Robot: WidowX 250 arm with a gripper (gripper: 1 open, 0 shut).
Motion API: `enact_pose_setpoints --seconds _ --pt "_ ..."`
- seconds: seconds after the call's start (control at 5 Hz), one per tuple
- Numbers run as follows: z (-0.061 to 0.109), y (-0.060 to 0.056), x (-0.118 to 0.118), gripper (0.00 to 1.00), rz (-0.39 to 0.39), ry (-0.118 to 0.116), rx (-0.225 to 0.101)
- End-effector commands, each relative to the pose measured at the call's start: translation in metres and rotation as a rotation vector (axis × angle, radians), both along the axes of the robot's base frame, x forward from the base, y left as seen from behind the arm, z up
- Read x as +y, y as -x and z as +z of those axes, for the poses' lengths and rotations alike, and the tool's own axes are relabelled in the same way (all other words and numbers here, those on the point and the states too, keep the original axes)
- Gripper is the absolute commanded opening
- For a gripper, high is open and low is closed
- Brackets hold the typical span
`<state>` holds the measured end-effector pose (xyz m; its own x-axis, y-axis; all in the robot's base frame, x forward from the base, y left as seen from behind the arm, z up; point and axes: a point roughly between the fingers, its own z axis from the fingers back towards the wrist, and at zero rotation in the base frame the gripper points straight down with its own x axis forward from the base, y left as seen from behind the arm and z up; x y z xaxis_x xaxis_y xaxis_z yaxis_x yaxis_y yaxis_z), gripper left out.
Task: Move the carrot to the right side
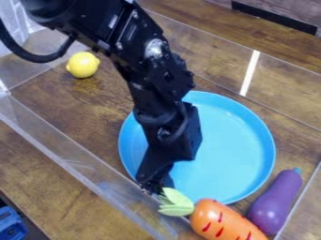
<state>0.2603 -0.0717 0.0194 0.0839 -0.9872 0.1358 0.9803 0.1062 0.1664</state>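
The black arm reaches from the upper left of the frame down to the lower centre; its gripper [152, 187] points steeply downward with jaws spread, at the near rim of the blue plate [238, 141]; the carrot [213, 219] lies at the bottom edge, its green top just beside the fingertips; the purple eggplant [279, 202] touches it at lower right; the yellow lemon [83, 65] sits upper left on the wooden table [56, 122].

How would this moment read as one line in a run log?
tool: open, beside carrot top | carrot: not held, near plate | eggplant: right of carrot
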Motion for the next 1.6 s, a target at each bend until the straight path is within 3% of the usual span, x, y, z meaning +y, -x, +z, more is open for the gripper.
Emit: enact_pose_setpoints --seconds 0.0,0.4,0.8,1.4 --pt "-0.008 0.006 0.01 1.0 0.055 -0.014 0.032" --pt "-0.008 0.012 0.015 1.0 0.165 -0.018 0.037" --pt "-0.002 0.008 0.002 1.0 0.177 -0.021 0.043" --pt "-0.003 0.011 -0.001 1.0 0.144 -0.028 0.051"
